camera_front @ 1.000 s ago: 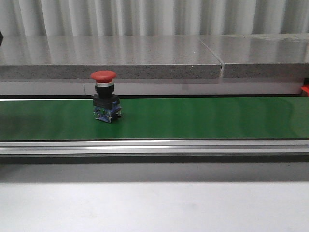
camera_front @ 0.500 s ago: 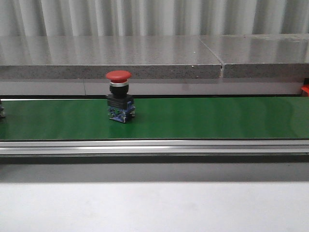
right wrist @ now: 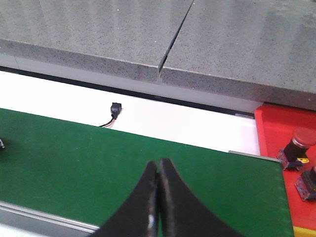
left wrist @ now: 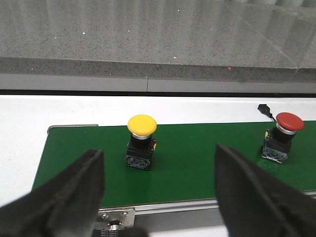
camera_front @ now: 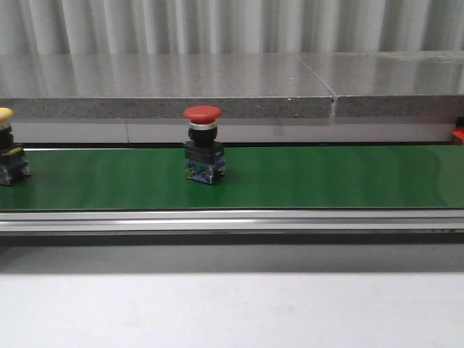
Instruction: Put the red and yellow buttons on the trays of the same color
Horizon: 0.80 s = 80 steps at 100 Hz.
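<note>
Left gripper (left wrist: pixel 158 192) spread wide, nothing between its dark fingers (left wrist: pixel 74 190), hanging above the near edge of the belt. Right gripper (right wrist: pixel 159 197) closed down, tips pressed together, holding nothing, over the belt's other end

Green conveyor belt (camera_front: pixel 326 177) runs across the front view, metal rail along its near side, white bench (camera_front: pixel 232 312) in front of it. Grey stone ledge (camera_front: pixel 181 83) behind the belt, a seam in it toward the right

Red tray (right wrist: pixel 286 128) sits just past the belt's right end in the right wrist view; only a sliver of it shows at the right edge of the front view. At least two buttons already stand on it, one with a red cap (right wrist: pixel 302 140), the other cut off by the frame edge

Red button (camera_front: pixel 203 143) upright on the belt, left of centre in the front view, mushroom cap up, black body, blue base. Yellow button (camera_front: pixel 7 145) upright at the belt's far left, half cut off there; the left wrist view shows it whole, well apart from the red one

Small black connector (right wrist: pixel 115 109) with thin wires lies on the white surface beyond the belt
</note>
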Each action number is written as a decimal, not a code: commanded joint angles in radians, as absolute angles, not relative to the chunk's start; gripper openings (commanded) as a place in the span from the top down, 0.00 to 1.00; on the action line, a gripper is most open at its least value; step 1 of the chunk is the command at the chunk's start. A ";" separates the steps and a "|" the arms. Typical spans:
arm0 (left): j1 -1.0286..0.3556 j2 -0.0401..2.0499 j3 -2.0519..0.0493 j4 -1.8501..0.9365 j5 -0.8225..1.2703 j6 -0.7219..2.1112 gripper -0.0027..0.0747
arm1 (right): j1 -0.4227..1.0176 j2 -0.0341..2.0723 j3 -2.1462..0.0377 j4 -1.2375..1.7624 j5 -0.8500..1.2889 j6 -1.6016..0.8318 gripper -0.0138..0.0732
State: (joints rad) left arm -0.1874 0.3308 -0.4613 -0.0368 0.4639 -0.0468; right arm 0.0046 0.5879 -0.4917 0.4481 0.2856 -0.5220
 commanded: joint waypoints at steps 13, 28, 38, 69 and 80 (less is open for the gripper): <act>-0.196 0.267 -0.440 -0.040 0.389 -0.042 0.94 | 0.006 0.583 -0.519 0.449 0.220 -0.527 0.92; -0.196 0.267 -0.437 -0.040 0.393 -0.042 0.99 | 0.006 0.583 -0.519 0.449 0.221 -0.527 0.92; -0.196 0.267 -0.437 -0.040 0.393 -0.042 0.99 | 0.006 0.583 -0.519 0.450 0.226 -0.527 0.92; -0.196 0.267 -0.437 -0.040 0.393 -0.042 0.99 | 0.006 0.583 -0.519 0.530 0.258 -0.527 0.53; -0.196 0.267 -0.437 -0.040 0.393 -0.042 0.99 | 0.006 0.583 -0.519 0.559 0.278 -0.527 0.22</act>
